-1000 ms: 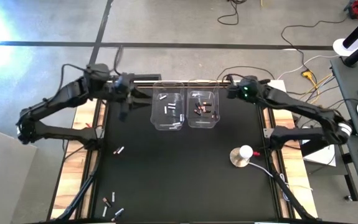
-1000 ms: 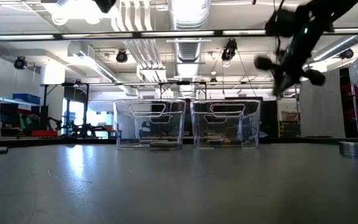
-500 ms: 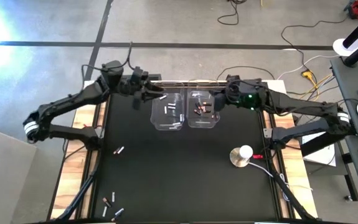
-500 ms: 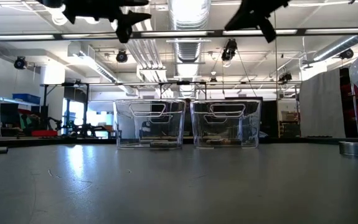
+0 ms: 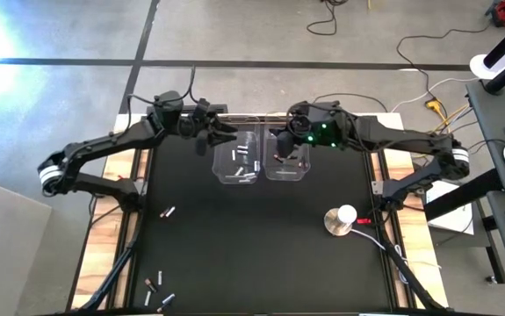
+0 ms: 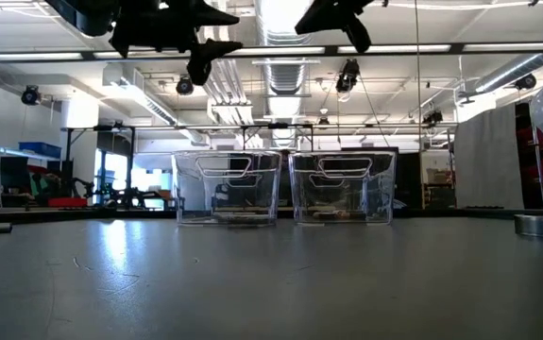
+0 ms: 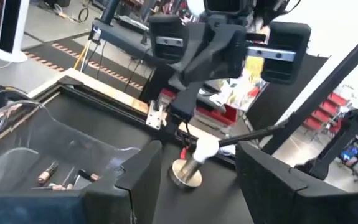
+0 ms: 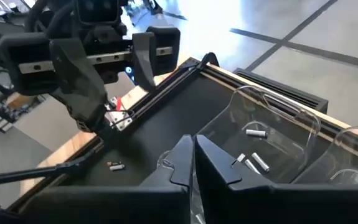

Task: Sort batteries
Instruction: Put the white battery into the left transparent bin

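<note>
While your left gripper [image 5: 220, 138] hangs with jaws released beside the left bin [image 5: 237, 156] and the right gripper's [image 5: 287, 147] jaws sit clenched empty over the right bin [image 5: 285, 154], you risk clipping a rim and scattering sorted batteries [image 5: 242, 156].

Two clear plastic bins stand side by side near the far edge of the black table [image 5: 252, 254]: the left bin [image 5: 236, 157] and the right bin [image 5: 287, 155]. In the left bin about six small silvery-white cylindrical batteries [image 5: 241, 156] show; in the right bin a few small dark batteries with reddish ends [image 5: 284, 156] lie, their exact number too small to tell. On the open table one silvery battery [image 5: 168, 212] and one dark, reddish one lie side by side, and about four more batteries [image 5: 156, 290], silvery and dark mixed, cluster at the near left corner. There is one round metal disc with a white top [image 5: 341, 219], and one small red piece [image 5: 362, 220] just beside it. Two dark arms reach in.
</note>
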Robot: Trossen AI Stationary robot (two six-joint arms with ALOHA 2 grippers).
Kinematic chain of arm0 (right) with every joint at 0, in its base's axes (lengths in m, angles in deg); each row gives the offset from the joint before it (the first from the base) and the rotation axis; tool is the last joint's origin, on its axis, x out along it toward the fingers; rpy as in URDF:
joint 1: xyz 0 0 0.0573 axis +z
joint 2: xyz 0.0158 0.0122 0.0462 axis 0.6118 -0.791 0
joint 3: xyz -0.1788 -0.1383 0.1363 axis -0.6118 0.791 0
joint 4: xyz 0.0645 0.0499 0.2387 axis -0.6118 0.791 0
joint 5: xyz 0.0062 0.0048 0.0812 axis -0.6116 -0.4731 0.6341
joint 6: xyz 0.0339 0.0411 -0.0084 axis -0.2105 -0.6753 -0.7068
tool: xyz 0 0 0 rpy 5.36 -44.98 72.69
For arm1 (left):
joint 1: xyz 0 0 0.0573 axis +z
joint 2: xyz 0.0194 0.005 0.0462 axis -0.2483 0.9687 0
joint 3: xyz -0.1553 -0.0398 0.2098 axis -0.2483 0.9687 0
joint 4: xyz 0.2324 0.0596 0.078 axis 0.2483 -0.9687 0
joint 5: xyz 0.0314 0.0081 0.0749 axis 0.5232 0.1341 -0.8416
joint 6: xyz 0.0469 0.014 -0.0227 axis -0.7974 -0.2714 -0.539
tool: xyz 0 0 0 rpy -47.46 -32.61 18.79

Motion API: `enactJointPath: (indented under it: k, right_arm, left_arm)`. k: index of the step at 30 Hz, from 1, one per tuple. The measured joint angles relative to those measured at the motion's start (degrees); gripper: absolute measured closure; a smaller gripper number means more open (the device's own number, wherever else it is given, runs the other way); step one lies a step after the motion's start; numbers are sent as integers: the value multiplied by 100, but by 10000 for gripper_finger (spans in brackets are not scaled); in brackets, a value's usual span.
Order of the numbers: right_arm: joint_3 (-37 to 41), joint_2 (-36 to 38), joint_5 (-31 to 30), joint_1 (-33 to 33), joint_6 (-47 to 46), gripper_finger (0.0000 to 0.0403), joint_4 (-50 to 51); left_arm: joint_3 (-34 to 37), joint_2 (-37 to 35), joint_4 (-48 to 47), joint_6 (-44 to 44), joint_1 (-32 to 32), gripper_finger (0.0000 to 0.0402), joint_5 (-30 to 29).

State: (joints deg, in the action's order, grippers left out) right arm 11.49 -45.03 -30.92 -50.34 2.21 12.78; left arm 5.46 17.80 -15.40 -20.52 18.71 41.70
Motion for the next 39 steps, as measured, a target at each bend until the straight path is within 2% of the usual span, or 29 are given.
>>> enactJointPath:
  k: [7,22,29,39]
  right_arm:
    - [-158,-92,-7,-2,215,394,81]
    - [-156,-74,-53,-174,502,393,103]
    - [-154,-72,-61,-238,717,390,101]
    - [-152,-72,-61,-444,923,390,102]
  left_arm:
    - [-30,-300,-1037,-324,4,229,-357]
    - [-32,-852,-2469,-460,-3,233,-1085]
    - [-32,-874,-3622,-462,-206,233,-1926]
    - [-32,-830,-5190,-69,-966,233,-3089]
